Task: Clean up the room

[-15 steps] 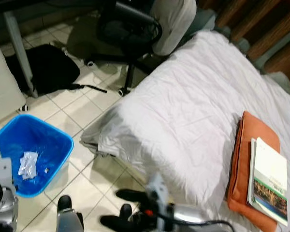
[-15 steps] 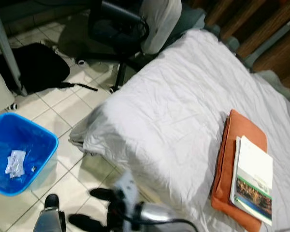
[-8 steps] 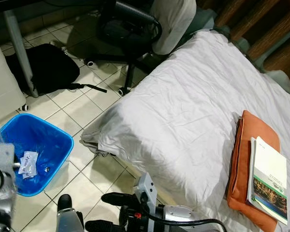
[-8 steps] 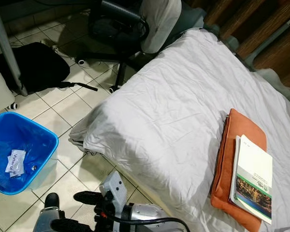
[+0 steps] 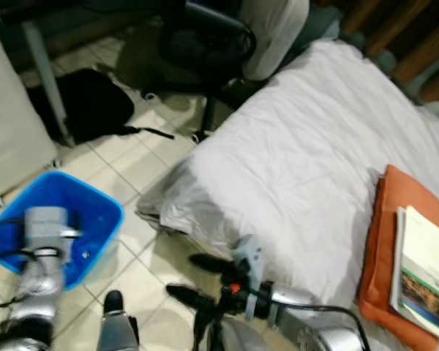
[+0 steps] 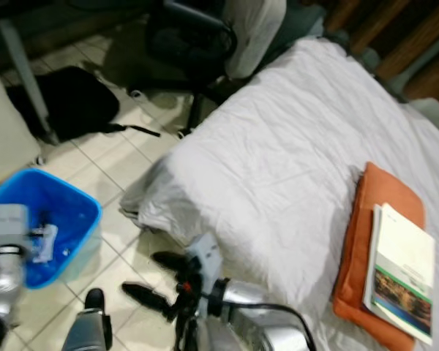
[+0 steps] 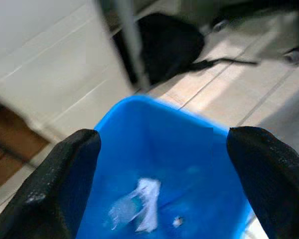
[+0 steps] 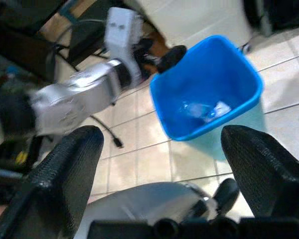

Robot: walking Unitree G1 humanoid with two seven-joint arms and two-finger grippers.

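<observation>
Below, the left gripper [image 7: 162, 149], fingers spread and empty, hangs over the blue bin [image 5: 95, 208] holding 2 wrappers [image 7: 142, 204]; right gripper [image 5: 197, 279] spread beside the bed [image 5: 314, 146].

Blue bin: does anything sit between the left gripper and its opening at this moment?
Nothing visible does. The left gripper is open and empty above the blue bin, whose mouth is uncovered, with crumpled clear wrappers lying at the bottom. The right gripper hangs open over the floor tiles beside the bed.
</observation>
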